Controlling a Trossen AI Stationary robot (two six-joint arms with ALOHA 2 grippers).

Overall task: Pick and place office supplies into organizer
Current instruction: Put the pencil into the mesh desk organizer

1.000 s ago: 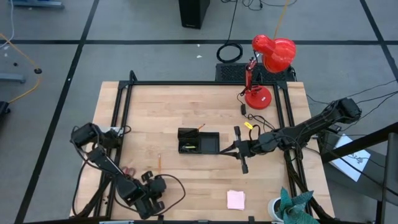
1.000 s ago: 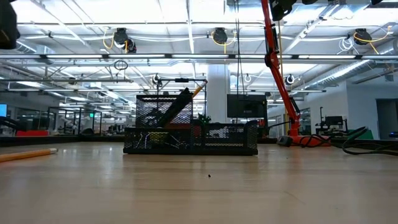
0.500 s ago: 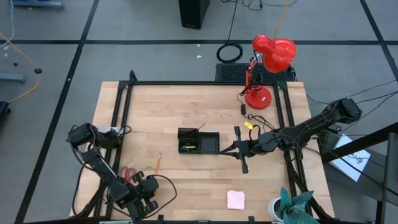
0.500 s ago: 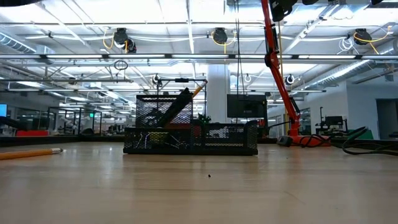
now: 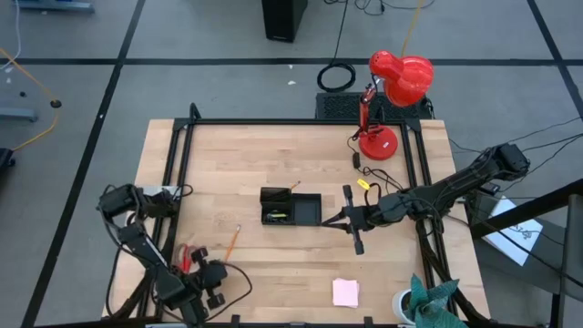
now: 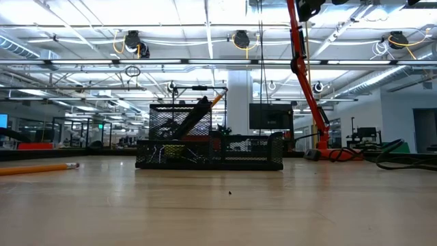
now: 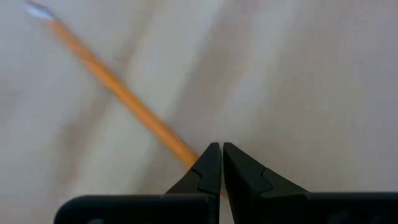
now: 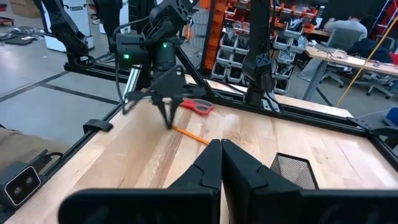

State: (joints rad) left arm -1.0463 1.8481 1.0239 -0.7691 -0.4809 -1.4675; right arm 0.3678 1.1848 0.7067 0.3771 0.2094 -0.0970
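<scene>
**Orange pencil turned, its far end swinging right**

Orange pencil (image 5: 232, 240) now lies tilted on the wooden desk (image 5: 273, 155), its lower end reaching down to the left gripper (image 5: 202, 276); a second ago it lay more upright and about as far from the edge. The left arm has swung leftward along the near edge over that second, and the gripper now sits just right of the red-handled scissors (image 5: 186, 256), which were more covered before.

In the left wrist view the fingers (image 7: 208, 171) stand almost together, only a thin slit between them, and the pencil (image 7: 118, 93) runs diagonally away from their tips. Whether they truly pinch its end I cannot tell. The low view shows the pencil (image 6: 37, 168) lying flat on the desk at far left, reaching farther into the picture than earlier.

Farther in, the black organizer (image 5: 291, 207) sits mid-desk, with pens leaning in its taller compartment (image 6: 194, 116). The right gripper (image 5: 332, 220), fully closed and empty, rests just right of the organizer, unmoved. A pink note pad (image 5: 345, 292) lies near the front edge; the red lamp (image 5: 390, 91) stands at the far side.
</scene>
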